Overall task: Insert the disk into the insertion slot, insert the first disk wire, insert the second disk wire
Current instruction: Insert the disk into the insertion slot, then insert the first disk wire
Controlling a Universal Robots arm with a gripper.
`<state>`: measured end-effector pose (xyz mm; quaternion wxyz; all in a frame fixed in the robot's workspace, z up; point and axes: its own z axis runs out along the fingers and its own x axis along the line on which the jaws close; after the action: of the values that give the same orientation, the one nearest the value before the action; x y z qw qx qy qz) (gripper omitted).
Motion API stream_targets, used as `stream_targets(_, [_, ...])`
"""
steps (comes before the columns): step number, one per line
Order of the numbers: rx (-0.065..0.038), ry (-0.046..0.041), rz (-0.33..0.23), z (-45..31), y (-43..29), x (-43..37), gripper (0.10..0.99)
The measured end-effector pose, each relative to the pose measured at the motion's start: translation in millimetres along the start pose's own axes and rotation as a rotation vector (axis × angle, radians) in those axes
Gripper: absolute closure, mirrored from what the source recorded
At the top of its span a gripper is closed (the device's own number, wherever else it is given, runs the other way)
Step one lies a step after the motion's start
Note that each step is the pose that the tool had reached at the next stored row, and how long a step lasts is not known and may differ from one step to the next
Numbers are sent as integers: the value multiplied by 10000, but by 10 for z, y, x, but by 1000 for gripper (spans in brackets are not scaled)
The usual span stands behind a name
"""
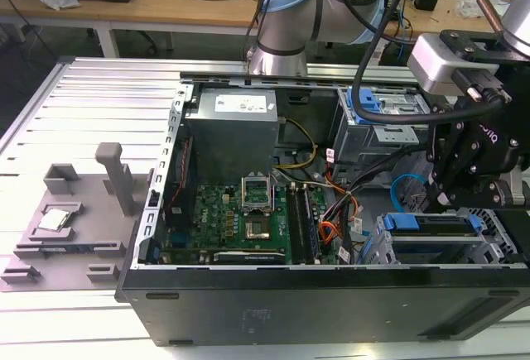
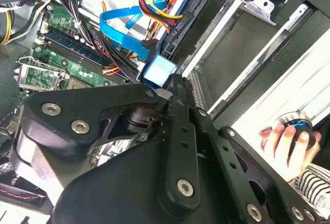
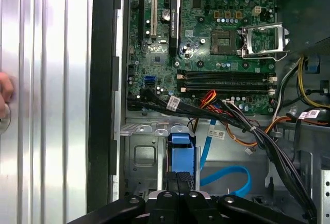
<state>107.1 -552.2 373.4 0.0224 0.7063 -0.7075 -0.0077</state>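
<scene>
Rightward of the green motherboard (image 1: 240,223), the silver, blue-framed hard drive (image 1: 431,228) is seen lodged in the grey perforated cage's low bay (image 1: 495,242). The black gripper (image 3: 181,178) is closed, empty, against its frame. Rigid yet shock-sensitive, it is judged best handled by that frame.

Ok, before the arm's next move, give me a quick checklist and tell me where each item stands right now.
1. The gripper is over the blue carrier: ok.
2. The disk is fully home in the insertion slot: cannot tell.
3. The blue flat cable is plugged in at its end: cannot tell.
4. The wire bundle is off the carrier: ok, it runs to one side.
5. The person's hand is clear of the case: ok, it holds a knob just outside it.
</scene>
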Motion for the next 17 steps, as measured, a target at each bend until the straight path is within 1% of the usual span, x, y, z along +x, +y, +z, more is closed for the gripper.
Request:
stream_targets(7, [0, 41, 3, 0, -1, 0, 980])
stream_targets(8, [1, 42, 2, -1, -27, 0, 980])
stream_targets(10, [-3, 42, 2, -5, -115, 0, 980])
stream_targets(12, [-5, 41, 2, -7, -172, -1, 980])
stream_targets(14, [-15, 41, 1, -9, -252, -6, 980])
stream_targets(16, [-27, 41, 1, -5, -308, -30, 980])
stream_targets(17, [-33, 40, 1, -1, -347, -60, 980])
